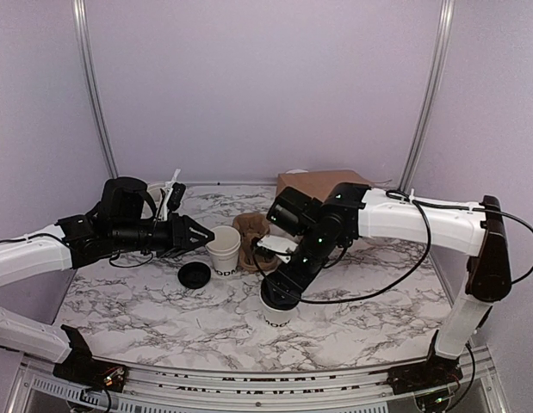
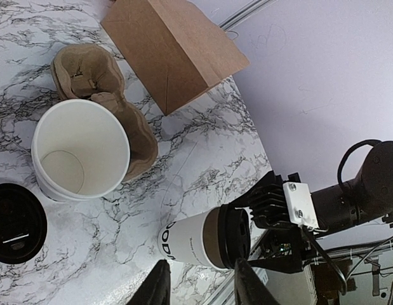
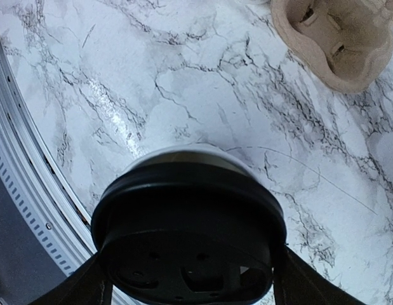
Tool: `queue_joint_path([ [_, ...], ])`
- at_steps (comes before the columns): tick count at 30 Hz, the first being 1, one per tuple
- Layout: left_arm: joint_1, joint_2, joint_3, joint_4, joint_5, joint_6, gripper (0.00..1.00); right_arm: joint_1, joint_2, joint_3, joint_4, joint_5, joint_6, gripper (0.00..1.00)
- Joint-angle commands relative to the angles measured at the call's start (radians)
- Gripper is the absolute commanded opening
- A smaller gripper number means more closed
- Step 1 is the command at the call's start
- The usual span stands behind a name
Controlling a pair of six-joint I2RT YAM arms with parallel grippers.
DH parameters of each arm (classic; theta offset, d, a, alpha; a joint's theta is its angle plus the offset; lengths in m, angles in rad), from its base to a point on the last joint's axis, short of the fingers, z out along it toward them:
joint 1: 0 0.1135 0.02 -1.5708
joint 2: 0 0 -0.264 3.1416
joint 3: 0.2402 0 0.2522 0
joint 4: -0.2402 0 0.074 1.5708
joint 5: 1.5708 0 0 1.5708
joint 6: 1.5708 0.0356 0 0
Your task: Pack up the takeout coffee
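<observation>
Over the takeout coffee (image 1: 275, 317) near the front edge of the table (image 1: 378, 301), the right gripper (image 1: 283, 291) has its fingers around the lid — packing is not yet done. Farther back the left gripper (image 1: 201, 235) hangs spread, empty; beyond, the pulp carrier (image 1: 249, 226) sits unfilled before the brown bag (image 1: 307, 182).

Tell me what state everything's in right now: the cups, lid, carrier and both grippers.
Takeout coffee: lid not yet seated, right gripper's fingers around the lid.
Open cup: unlidded, empty, upright.
Loose lid: lying flat on table.
Cup carrier: empty.
Left gripper: open, holding nothing.
</observation>
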Motion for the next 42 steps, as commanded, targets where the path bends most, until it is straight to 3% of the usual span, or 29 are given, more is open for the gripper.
queue_joint_path([
  [1, 0.005, -0.023, -0.013, 0.027, 0.0, 0.016, 0.36, -0.005, 0.018, 0.051, -0.011, -0.012, 0.003, 0.94],
  [22, 0.002, 0.013, -0.016, 0.031, 0.027, 0.004, 0.36, -0.006, -0.059, 0.034, 0.04, 0.05, 0.041, 1.0],
  [33, -0.082, 0.012, -0.087, 0.028, -0.072, -0.024, 0.36, -0.038, -0.353, -0.276, 0.466, 0.247, 0.149, 1.0],
  [42, -0.162, 0.09, -0.058, 0.056, -0.227, -0.027, 0.4, -0.174, -0.478, -0.448, 0.713, 0.107, 0.206, 0.96],
])
